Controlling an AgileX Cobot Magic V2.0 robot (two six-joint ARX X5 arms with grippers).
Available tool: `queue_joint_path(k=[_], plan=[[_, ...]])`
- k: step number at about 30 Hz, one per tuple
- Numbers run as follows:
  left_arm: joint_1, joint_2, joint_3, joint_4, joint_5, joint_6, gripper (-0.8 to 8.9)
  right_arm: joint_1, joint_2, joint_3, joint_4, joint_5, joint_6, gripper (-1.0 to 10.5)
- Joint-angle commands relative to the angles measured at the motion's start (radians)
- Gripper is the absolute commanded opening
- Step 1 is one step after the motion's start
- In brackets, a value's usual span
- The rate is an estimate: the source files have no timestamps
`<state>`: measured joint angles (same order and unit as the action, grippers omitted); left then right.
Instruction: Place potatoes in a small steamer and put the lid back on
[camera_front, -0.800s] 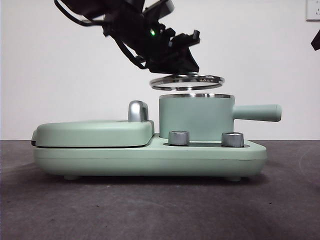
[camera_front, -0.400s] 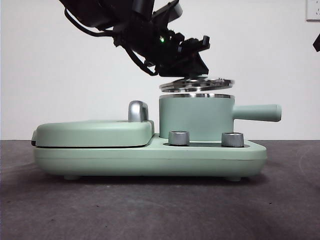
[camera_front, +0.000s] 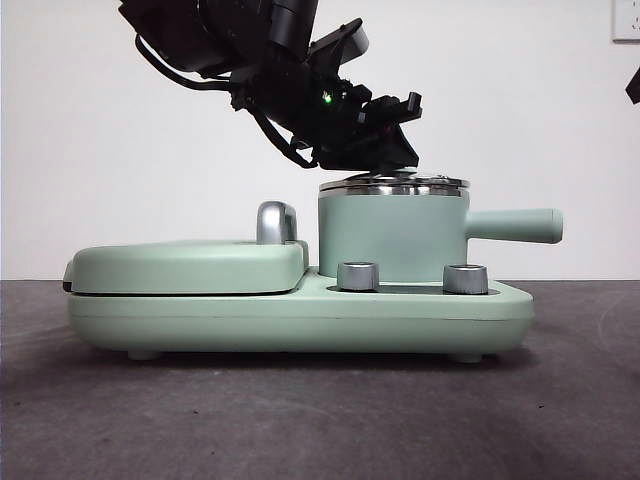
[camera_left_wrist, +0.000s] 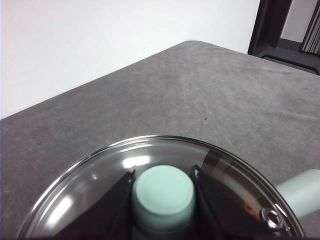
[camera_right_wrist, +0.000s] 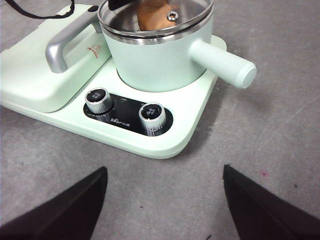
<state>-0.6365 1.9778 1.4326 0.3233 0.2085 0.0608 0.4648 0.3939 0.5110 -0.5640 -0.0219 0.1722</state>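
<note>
The mint-green small steamer (camera_front: 392, 238) stands on the appliance base with its long handle (camera_front: 515, 226) sticking out sideways. The glass lid (camera_front: 393, 184) rests on its steel rim. My left gripper (camera_front: 385, 150) comes down from above and is shut on the lid's mint-green knob (camera_left_wrist: 163, 196), a black jaw on each side. Through the glass lid (camera_right_wrist: 155, 15) the orange-brown potatoes (camera_right_wrist: 150, 15) show inside the small steamer (camera_right_wrist: 157, 57). My right gripper (camera_right_wrist: 165, 197) hangs open above the table in front of the appliance, holding nothing.
The flat mint-green griddle cover (camera_front: 185, 265) with its chrome handle (camera_front: 276, 222) lies beside the pot. Two steel dials (camera_front: 358, 276) sit on the base's front. Grey table (camera_front: 320, 420) stretches around the appliance.
The left gripper has lowered the lid from above the pot until it sits level on the steamer's rim. The right gripper's position has not visibly changed.
</note>
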Motion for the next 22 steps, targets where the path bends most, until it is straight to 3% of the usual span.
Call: queue_joint_path(k=[1,12,17,22], plan=[[-0.006,0.024,0.034,0.012,0.002,0.003,0.09,0.006,0.003,0.006,0.005,0.004,-0.001,3.6],[-0.005,0.024,0.034,-0.064,0.001,0.036,0.17,0.006,0.003,0.006,-0.006,0.004,-0.001,3.6],[-0.004,0.024,0.035,-0.037,0.001,0.034,2.79,0.006,0.003,0.006,-0.014,0.004,-0.001,3.6],[-0.004,0.007,0.049,-0.043,0.001,0.024,2.99,0.006,0.002,0.006,-0.018,0.004,0.0,3.6]])
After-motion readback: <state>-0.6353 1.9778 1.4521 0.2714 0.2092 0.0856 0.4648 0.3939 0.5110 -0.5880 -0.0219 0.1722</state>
